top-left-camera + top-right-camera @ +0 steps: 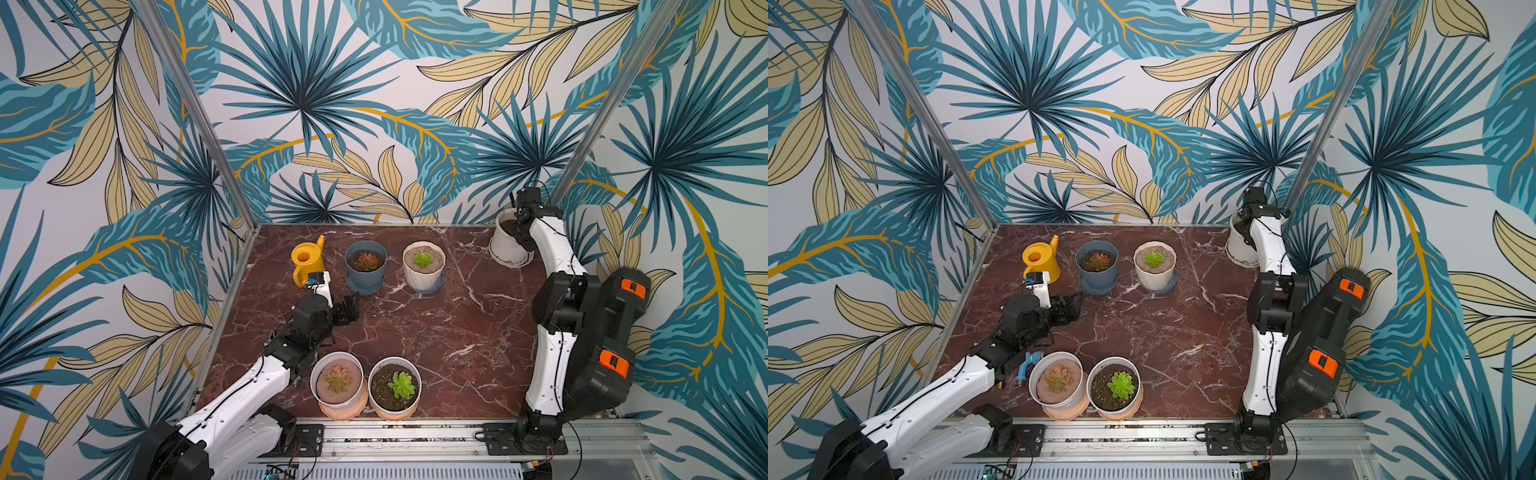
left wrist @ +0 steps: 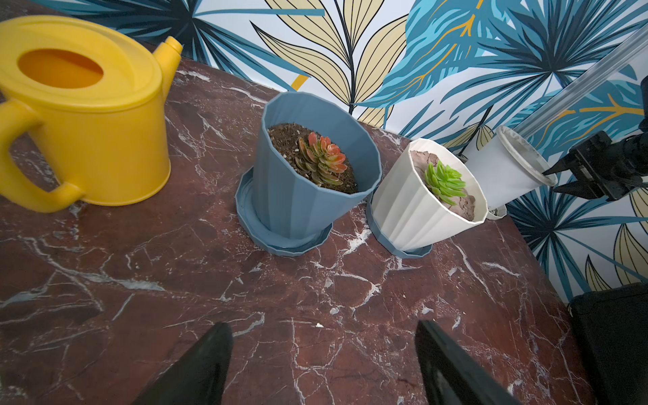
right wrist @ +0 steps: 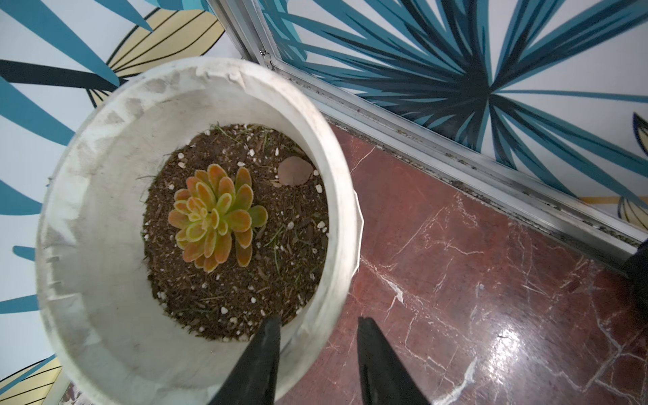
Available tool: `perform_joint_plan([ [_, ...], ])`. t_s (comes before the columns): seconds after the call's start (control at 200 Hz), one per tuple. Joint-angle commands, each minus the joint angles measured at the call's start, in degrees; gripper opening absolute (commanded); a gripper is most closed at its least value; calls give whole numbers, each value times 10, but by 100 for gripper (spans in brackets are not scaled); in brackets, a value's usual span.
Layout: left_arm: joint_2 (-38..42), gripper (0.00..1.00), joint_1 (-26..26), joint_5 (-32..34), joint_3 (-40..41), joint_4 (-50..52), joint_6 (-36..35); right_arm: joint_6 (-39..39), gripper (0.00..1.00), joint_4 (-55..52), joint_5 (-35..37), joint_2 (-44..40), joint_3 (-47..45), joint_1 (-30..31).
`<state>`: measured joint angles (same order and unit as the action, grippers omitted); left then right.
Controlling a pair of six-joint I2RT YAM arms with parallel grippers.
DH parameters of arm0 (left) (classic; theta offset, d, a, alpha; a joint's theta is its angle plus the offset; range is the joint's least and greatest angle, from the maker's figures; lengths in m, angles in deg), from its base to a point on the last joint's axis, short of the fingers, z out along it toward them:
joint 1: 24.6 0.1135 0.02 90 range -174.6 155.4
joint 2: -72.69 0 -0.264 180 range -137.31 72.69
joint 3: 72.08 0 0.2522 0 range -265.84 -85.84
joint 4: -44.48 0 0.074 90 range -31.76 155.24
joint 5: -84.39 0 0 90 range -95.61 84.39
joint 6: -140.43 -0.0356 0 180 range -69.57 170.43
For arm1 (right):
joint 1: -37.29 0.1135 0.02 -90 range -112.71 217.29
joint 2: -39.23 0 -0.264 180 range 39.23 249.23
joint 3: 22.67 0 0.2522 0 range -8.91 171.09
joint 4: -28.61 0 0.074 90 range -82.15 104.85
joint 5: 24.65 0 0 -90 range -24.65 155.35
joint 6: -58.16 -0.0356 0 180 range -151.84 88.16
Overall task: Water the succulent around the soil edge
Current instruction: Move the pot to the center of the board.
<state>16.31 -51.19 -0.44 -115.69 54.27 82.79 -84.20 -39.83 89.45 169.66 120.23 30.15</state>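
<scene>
The orange-and-green rosette succulent (image 3: 214,217) sits in the dark soil of a scuffed round white plastic pot (image 3: 105,175) at the far right corner of the red-brown marble table (image 1: 415,332). Our right gripper (image 3: 318,319) straddles the pot's rim, one finger inside and one outside; we cannot tell whether they pinch the wall. We judge the grip should close squarely, clear of the leaves, without tipping the pot, while our left gripper (image 1: 348,308), spread and empty, is near the yellow plastic watering can (image 1: 307,259) at far left.

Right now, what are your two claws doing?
Left claw: open, empty.
Right claw: straddles the rim of the white pot; grip cannot be told.
</scene>
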Motion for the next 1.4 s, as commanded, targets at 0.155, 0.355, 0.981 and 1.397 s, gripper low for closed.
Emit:
perform_joint_plan([
  [0.155, 3, 86, -2, 3, -18, 7, -9, -21, 41, 7, -49, 21, -10, -14],
  [0.355, 3, 87, -2, 5, -17, 7, -10, -26, 41, 14, -69, 33, -8, -28],
  [0.981, 17, 87, -2, 1, -18, 13, -6, 61, 2, -12, -142, -35, -75, -35],
  [1.397, 29, 86, -3, -4, -14, 13, 3, 146, 0, 22, -199, -173, -247, 14],
])
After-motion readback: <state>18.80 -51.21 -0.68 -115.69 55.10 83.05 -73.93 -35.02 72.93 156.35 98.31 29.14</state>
